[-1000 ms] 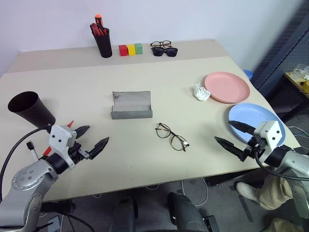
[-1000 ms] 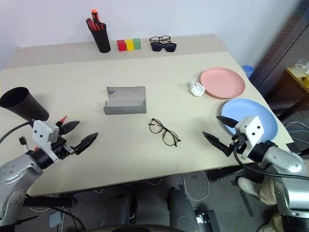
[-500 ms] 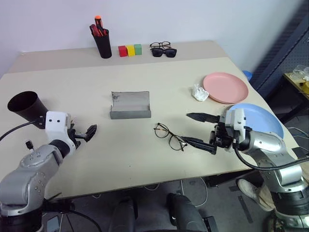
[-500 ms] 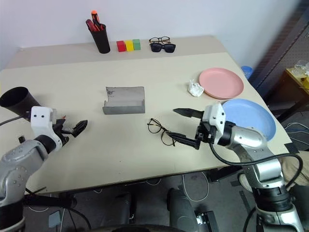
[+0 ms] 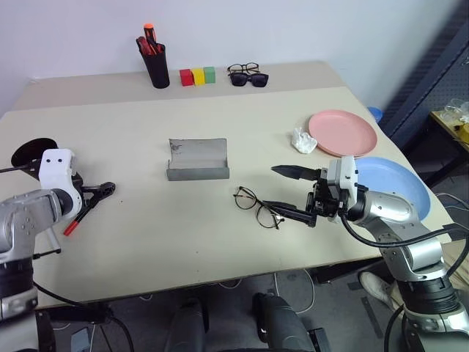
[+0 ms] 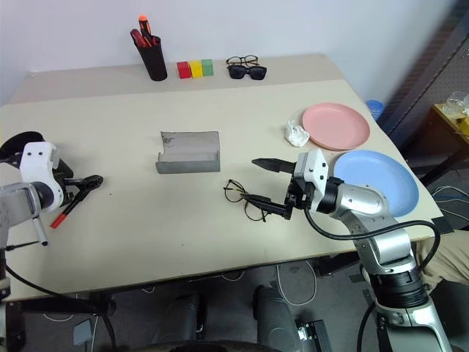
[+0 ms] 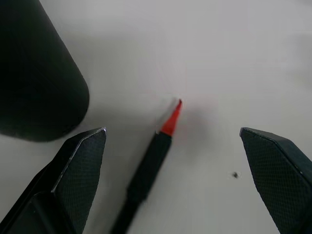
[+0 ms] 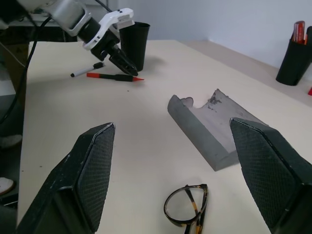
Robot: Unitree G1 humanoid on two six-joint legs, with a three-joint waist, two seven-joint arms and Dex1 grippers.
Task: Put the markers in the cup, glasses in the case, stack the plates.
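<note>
Lying flat: slim red-tipped marker (image 7: 146,165), round wire-framed glasses (image 5: 258,206).

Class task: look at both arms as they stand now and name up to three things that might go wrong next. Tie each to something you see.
1. The open right gripper hovers above the thin glasses; coming down on them could bend the frame or push it away.
2. The open left gripper straddles the marker close to the cup; it may knock the cup.
3. The marker could roll off toward the table edge.
</note>
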